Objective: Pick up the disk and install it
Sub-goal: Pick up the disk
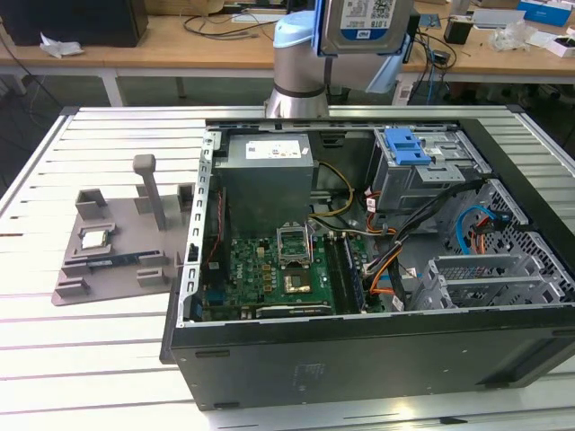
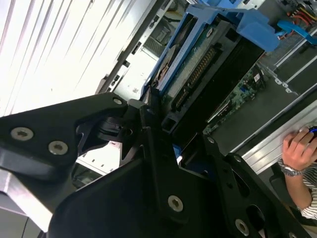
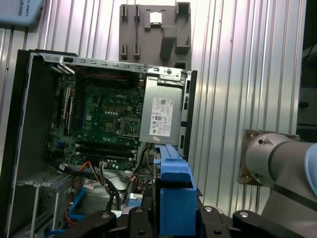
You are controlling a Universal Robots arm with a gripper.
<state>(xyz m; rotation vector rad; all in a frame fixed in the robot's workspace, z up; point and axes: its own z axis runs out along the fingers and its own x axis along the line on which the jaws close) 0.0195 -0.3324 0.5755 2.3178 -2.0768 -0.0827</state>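
One disk (image 1: pixel 368 20), a flat rectangular silver drive with a blue-and-white label and a blue plastic bracket along its edges, was held in the air above the far side of the open black computer case (image 1: pixel 359 346). The gripper (image 3: pixel 173 215) was clamped on it: in both wrist views its black, bolted fingers (image 2: pixel 153 158) were pressed against the two sides of the bracket. The drive's connector edge and green circuit board were exposed in the second wrist view.

Inside the case, a grey sheet-metal drive cage (image 1: pixel 422 180) with a blue latch (image 1: pixel 406 145) was located below the disk and well apart from it. A boxy grey power supply (image 1: pixel 268 175), a green motherboard (image 1: pixel 269 274) and loose orange and blue cables (image 1: pixel 463 235) were packed beside the cage.

Beside the case, on the exterior view's left, a matt grey moulded fixture (image 1: pixel 108 269) carrying a small square chip (image 1: pixel 95 238) was laid on the ribbed metal table (image 1: pixel 90 359). A person's hand (image 2: pixel 299 148) with a wristwatch was seen beyond the case's edge in the second wrist view.
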